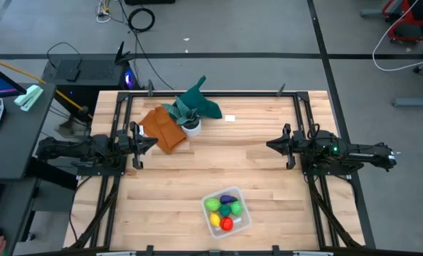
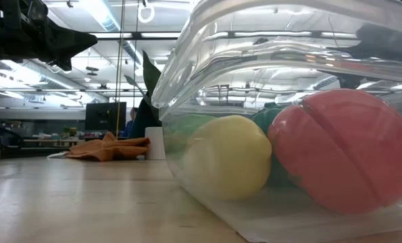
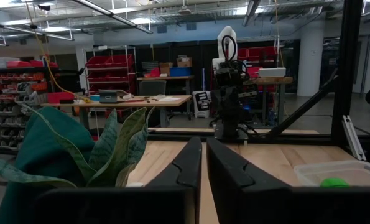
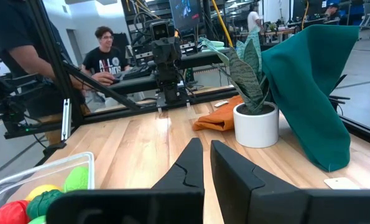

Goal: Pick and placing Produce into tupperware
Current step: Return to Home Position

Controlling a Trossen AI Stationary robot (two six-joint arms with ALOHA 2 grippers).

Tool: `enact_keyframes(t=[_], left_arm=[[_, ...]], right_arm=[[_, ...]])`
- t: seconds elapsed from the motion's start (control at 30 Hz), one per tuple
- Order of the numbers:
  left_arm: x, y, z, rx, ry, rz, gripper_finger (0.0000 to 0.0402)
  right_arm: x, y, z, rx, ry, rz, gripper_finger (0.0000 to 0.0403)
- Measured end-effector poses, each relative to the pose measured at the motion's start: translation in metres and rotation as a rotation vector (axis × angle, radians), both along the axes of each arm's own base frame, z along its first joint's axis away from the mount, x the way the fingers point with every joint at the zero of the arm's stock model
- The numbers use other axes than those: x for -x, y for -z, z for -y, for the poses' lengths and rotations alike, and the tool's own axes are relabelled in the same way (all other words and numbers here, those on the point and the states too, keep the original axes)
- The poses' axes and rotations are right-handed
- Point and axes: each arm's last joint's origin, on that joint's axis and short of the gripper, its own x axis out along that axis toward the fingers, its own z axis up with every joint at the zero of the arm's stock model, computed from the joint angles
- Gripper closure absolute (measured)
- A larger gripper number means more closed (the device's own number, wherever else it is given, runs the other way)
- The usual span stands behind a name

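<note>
Left claw (image 1: 148,143) and right claw (image 1: 271,146) are hanging closed; six produce (image 1: 225,211) sitting in one tupperware (image 1: 244,205), pot (image 1: 191,128) and cloth (image 1: 163,129) nearby.

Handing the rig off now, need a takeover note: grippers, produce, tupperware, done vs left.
Left gripper: shut, empty, at the left side of the table.
Right gripper: shut, empty, at the right side.
Tupperware: near the table edge opposite the plant, apart from both grippers.
Produce: all six inside it: yellow piece, red piece, purple piece, two green pieces, darker green piece.
Done: no produce seen loose on the table.
Left: nothing to pick; likely just confirm that both arms are parked.
</note>
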Motion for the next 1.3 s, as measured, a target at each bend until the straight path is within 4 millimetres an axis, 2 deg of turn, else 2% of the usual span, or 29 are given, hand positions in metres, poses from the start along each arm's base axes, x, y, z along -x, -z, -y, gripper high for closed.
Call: enact_keyframes(t=[0.47, 0.77, 1.1, 1.3], left_arm=[[0.0, -0.0001, 0.0, 0.0, 0.0, 0.0, 0.0378], [0.0, 0.0, 0.0, 0.0, 0.0, 0.0, 0.0366], [0.0, -0.0001, 0.0, 0.0, 0.0, 0.0, 0.0378], [0.0, 0.0, 0.0, 0.0, 0.0, 0.0, 0.0371]], right_arm=[[0.0, 0.0, 0.0, 0.0, 0.0, 0.0, 0.0403], [0.0, 0.0, 0.0, 0.0, 0.0, 0.0, 0.0403], [0.0, 0.0, 0.0, 0.0, 0.0, 0.0, 0.0403], [0.0, 0.0, 0.0, 0.0, 0.0, 0.0, 0.0403]])
